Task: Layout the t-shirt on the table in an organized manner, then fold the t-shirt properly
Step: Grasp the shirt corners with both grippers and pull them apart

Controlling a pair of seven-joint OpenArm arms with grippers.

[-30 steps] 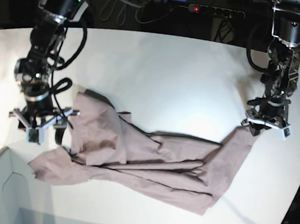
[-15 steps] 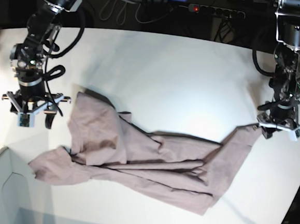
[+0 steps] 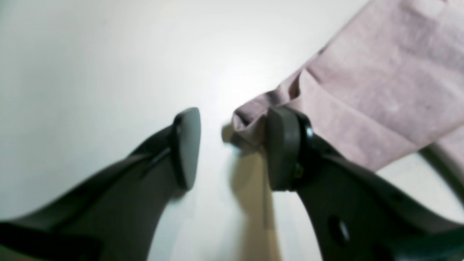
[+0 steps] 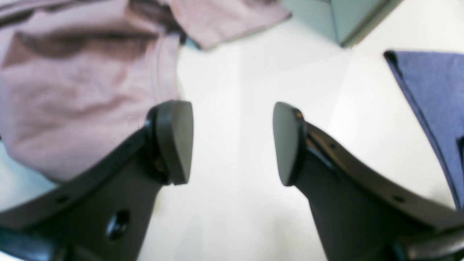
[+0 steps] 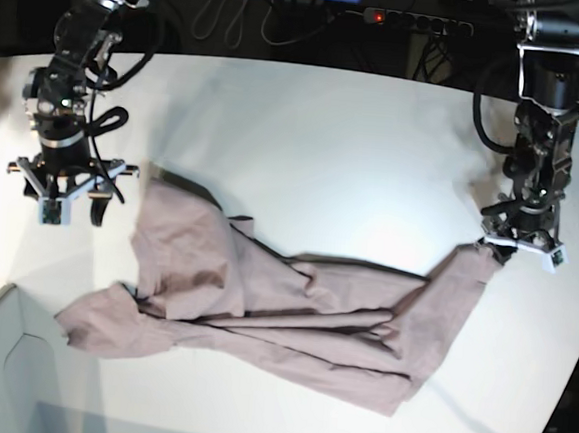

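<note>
The shirt (image 5: 272, 310) lies crumpled across the worktop (image 5: 326, 139), soft, light and limp, so best taken by corners or hems. Base view's left: the right pincer (image 5: 65, 199) hangs open and empty, cloth just beside it. Its wrist view shows a blue cloth (image 4: 431, 105). The left pincer (image 3: 232, 148) stands open, the shirt's corner touching one pad (image 3: 284, 148), a contact the base view cannot show.

Bare table (image 5: 355, 151) lies open between the right gripper (image 4: 232, 141) jaws and ahead of them, with the shirt (image 4: 83, 83) crowding its left finger and a grey box (image 4: 337, 18) corner beyond, while shirt cloth presses the left gripper's (image 3: 232, 145) right pad.
</note>
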